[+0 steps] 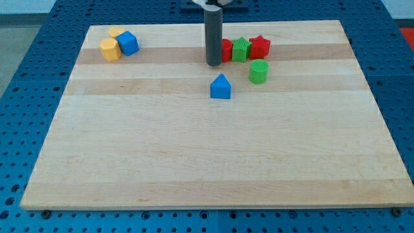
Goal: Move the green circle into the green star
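Green circle (259, 72) just below the green star (240, 49), near it, star flanked by red block (226, 49) and red star (260, 46), my tip (213, 63) a bare rod holding nothing, left of red block, blue house-shaped block (220, 87) below, blue cube (128, 43) and yellow blocks (110, 48) at view's top left, wooden board (207, 162).

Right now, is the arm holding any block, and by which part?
Nothing is held. The arm ends in a plain rod; my tip rests on the board just left of the red block, with the green circle lying apart to its right.
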Controlling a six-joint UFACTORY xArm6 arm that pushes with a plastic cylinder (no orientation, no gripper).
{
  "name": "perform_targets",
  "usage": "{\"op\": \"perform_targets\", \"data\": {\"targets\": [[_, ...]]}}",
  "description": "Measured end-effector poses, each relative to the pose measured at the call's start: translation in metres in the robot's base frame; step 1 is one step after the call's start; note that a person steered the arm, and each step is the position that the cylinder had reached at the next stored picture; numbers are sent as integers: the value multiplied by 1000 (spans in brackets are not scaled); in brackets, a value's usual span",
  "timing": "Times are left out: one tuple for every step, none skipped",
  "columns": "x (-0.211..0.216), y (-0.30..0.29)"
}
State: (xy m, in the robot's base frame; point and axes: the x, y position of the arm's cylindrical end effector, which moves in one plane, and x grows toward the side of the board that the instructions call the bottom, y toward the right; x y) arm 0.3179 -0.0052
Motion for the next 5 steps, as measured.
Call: {"op": "perform_targets", "data": {"targets": [[0,-10],[46,-30],[124,-35],[174,15],[175,37]]}}
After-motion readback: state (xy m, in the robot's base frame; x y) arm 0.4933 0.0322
